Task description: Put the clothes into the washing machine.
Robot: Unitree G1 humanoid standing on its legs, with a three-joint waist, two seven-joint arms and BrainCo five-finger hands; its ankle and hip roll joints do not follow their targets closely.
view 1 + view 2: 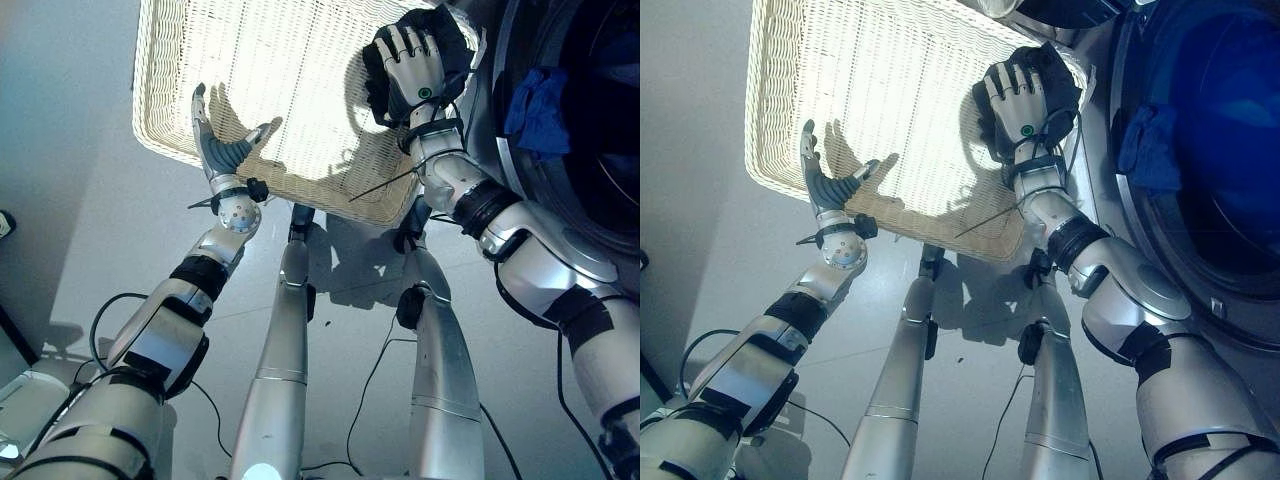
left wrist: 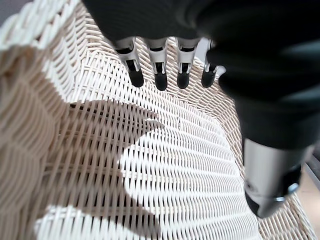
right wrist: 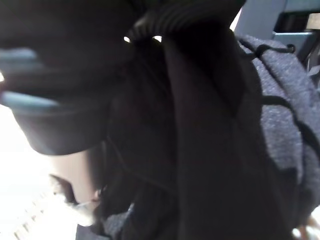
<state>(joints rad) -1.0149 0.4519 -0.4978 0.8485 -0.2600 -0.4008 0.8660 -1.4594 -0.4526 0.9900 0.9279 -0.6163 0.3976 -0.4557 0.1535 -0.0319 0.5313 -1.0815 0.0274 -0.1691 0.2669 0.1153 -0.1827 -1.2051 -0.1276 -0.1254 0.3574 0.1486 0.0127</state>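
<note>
Now right hand (image 1: 412, 72) fingers spread on dark garment (image 1: 1055, 75) — left hand (image 1: 222, 147) fingers spread over basket (image 1: 200, 60)

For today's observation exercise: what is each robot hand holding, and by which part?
The right hand lies open on a dark garment, bunched at the wicker basket corner; which part cannot be told. The left hand is open, holding nothing.

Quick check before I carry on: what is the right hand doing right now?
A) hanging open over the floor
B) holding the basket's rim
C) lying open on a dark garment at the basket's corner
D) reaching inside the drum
C: the right hand is lying open on a dark garment at the corner of the wicker basket nearest the washing machine.
</note>
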